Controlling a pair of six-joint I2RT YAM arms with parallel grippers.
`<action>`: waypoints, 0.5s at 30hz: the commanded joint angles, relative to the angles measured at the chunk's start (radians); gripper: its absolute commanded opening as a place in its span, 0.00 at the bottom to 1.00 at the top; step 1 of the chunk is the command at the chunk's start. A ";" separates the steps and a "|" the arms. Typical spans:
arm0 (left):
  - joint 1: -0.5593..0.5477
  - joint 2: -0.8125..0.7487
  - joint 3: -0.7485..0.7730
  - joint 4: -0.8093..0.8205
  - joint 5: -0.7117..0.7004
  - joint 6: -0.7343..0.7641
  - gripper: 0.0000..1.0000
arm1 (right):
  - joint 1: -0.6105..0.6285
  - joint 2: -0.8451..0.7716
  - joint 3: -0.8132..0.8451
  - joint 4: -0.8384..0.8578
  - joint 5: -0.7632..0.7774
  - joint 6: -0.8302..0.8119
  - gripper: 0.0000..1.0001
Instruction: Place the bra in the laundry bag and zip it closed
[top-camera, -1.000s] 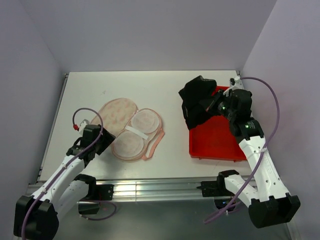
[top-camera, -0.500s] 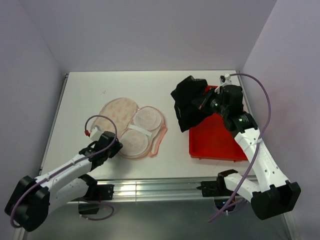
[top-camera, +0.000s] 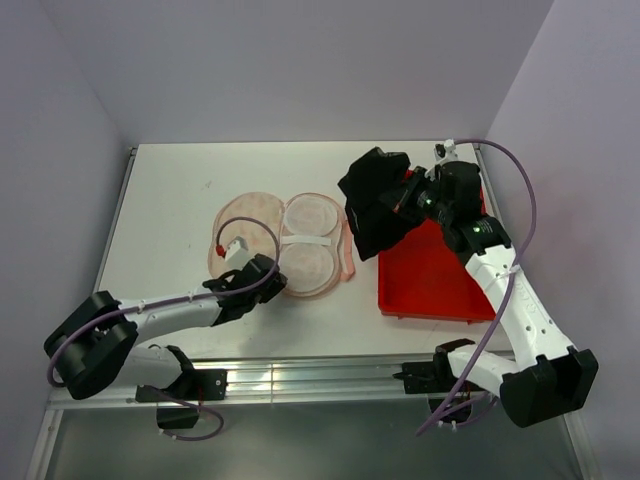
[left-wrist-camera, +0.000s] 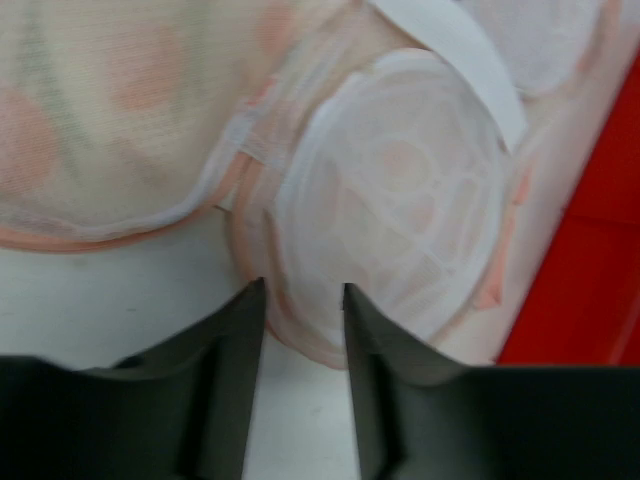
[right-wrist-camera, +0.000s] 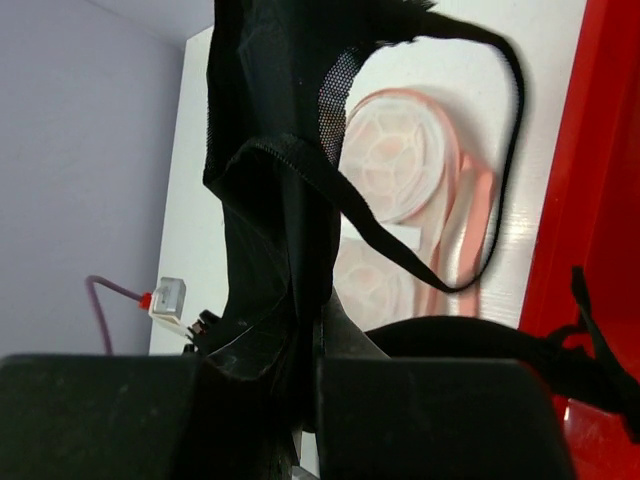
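From above, your right arm has the bra (top-camera: 372, 200) hoisted off the table (top-camera: 180, 180). It hangs over the inner edge of the red tray (top-camera: 430, 280), just beside the laundry bag (top-camera: 300, 245). I'd say you carry it that high so the dangling straps clear the tray's rim on the way across. The bag lies opened out, both white cups facing up, ready to take it. Your left arm reaches in low to the bag's near edge, most likely to anchor it so it doesn't slide when the bra lands.

Left wrist camera: the left jaws stand a narrow gap apart, with the bag's (left-wrist-camera: 400, 220) pink rim right between the tips. Biting or only straddling? Only straddling. The tray's (left-wrist-camera: 590, 250) red wall sits close on the right.

Right wrist camera: the right jaws are pressed together on a fold of the bra (right-wrist-camera: 270, 150), black fabric bunched between them. One strap loops free out ahead, and the open bag (right-wrist-camera: 395, 165) waits below it. Another black strap hangs over the tray (right-wrist-camera: 590, 150), so watch for a snag there.
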 joint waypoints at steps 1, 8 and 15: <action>-0.033 -0.002 0.068 0.088 -0.025 0.017 0.47 | 0.023 0.003 0.012 0.071 -0.007 0.038 0.00; -0.047 -0.166 0.102 -0.065 -0.049 0.063 0.76 | 0.136 0.070 -0.021 0.152 0.071 0.145 0.00; -0.047 -0.436 0.136 -0.318 -0.190 0.078 0.78 | 0.259 0.134 -0.066 0.270 0.178 0.353 0.00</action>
